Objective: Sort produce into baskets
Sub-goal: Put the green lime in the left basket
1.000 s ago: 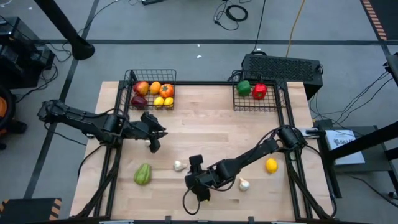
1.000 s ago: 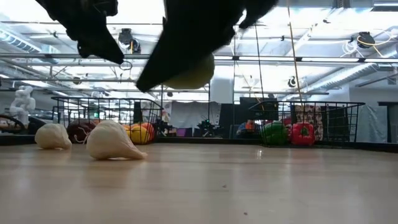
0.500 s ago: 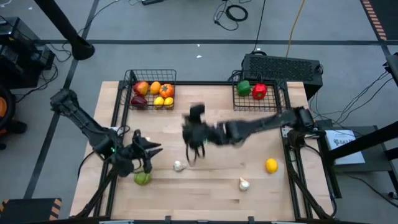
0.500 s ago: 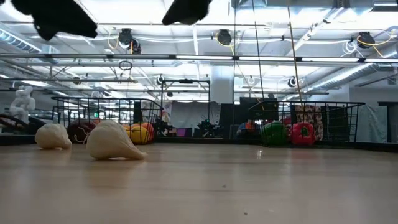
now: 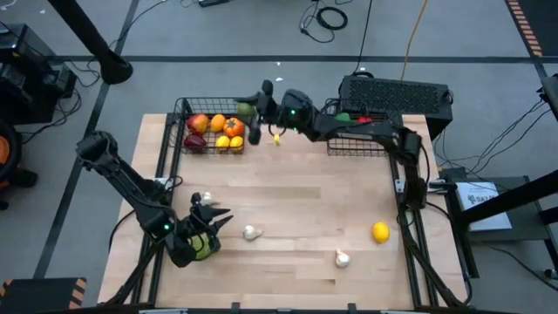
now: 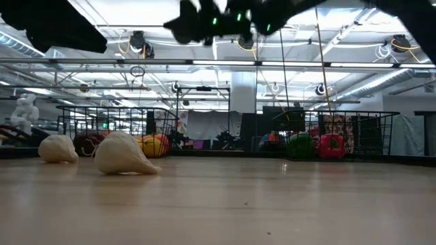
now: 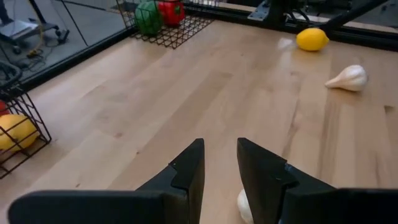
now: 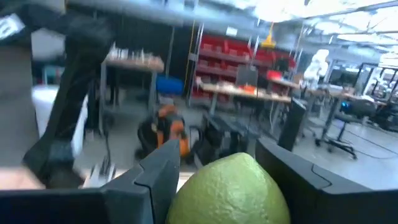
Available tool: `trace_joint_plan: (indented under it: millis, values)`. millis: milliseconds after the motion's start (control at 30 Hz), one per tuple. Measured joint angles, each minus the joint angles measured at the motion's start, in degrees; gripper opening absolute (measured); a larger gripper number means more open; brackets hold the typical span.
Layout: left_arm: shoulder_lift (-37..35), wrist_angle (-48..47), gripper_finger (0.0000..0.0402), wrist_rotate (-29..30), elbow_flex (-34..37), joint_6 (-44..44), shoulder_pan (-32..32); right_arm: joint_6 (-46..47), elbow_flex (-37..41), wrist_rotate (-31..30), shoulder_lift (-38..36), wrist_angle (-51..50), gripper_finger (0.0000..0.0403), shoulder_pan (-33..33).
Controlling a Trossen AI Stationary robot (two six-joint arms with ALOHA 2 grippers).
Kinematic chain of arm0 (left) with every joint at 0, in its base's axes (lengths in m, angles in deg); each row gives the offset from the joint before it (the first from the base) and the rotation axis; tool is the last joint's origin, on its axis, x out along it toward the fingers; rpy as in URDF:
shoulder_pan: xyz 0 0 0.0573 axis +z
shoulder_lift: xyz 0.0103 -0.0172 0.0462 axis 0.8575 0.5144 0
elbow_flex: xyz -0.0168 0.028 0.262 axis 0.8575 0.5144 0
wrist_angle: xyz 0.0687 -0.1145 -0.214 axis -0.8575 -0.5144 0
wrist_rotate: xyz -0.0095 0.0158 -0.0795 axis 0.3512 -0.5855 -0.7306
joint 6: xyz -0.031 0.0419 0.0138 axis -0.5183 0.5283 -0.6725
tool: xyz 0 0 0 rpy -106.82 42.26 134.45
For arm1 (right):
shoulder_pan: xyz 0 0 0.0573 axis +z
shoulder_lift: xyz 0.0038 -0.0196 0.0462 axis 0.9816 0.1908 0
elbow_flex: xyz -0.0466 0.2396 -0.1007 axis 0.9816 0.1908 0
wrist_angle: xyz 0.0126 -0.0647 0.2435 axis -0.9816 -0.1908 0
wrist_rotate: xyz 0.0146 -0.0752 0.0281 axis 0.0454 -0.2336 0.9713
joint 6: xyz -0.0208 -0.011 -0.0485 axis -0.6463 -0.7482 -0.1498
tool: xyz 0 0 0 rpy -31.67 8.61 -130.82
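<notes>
Both arms reaching — right end effector (image 5: pixel 252 120) clasping green fruit (image 8: pixel 231 190) (by left basket (image 5: pixel 186 108)), left end effector (image 7: pixel 219 163) parted.

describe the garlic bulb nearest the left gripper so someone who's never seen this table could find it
Start at the wooden table and go to its near edge, on the side where the left gripper hovers over a green piece. Just beside that gripper lies a white garlic bulb. Another garlic bulb lies farther along, left of the lemon and a little nearer the front.
</notes>
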Motion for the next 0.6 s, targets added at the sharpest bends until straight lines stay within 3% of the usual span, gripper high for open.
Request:
trace_joint_plan:
  millis: [267,433,600]
  values:
    - [0.2,1.8,0.0102,2.7,0.0,1.7,0.0,18.8,-0.6,0.8,11.5,15.3,0.0194,-4.2]
    - [0.1,4.4,0.0102,3.4,0.0,5.0,0.1,23.7,-8.5,2.5,19.2,13.2,0.0194,-4.6]
    - [0.1,7.1,0.0102,3.5,0.0,7.9,0.2,30.2,-20.7,2.5,25.9,2.1,0.0196,-4.6]
